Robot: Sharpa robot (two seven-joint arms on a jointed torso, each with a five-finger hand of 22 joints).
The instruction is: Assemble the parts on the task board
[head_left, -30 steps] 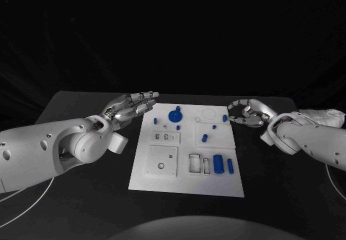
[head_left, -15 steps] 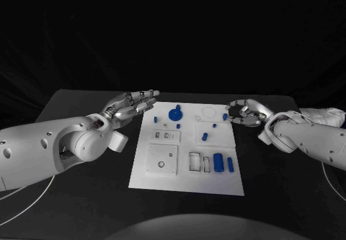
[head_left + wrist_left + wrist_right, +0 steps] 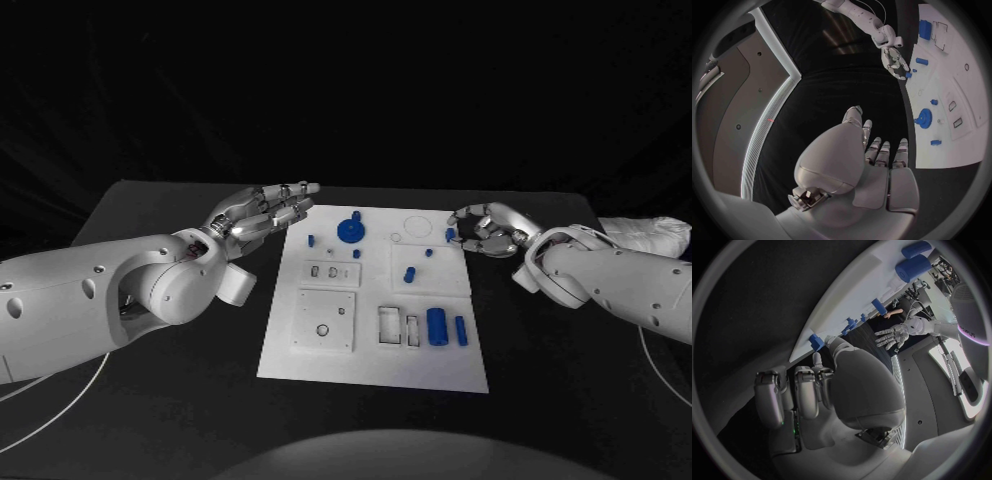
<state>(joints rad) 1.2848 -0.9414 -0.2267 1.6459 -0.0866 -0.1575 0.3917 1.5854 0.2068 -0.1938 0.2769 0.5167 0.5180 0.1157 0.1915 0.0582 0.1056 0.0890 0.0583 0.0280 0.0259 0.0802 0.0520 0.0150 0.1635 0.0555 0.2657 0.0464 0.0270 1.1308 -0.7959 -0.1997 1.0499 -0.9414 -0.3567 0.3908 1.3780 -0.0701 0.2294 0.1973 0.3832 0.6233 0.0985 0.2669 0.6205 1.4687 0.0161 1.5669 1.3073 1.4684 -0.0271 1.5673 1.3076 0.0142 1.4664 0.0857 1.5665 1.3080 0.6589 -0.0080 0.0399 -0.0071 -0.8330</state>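
White task board (image 3: 368,345) lies mid-table before you, blue parts (image 3: 436,323) on it. Your left hand (image 3: 264,212) hovers open beside its far-left corner; your right hand (image 3: 488,229), fingers curled and empty, nears its far-right edge.

One task board (image 3: 372,362), nine blue parts (image 3: 436,322), two robot hands (image 3: 267,212).

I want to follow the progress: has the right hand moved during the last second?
Yes. The right hand has crept leftward, toward the task board's right edge, near the small blue part there.
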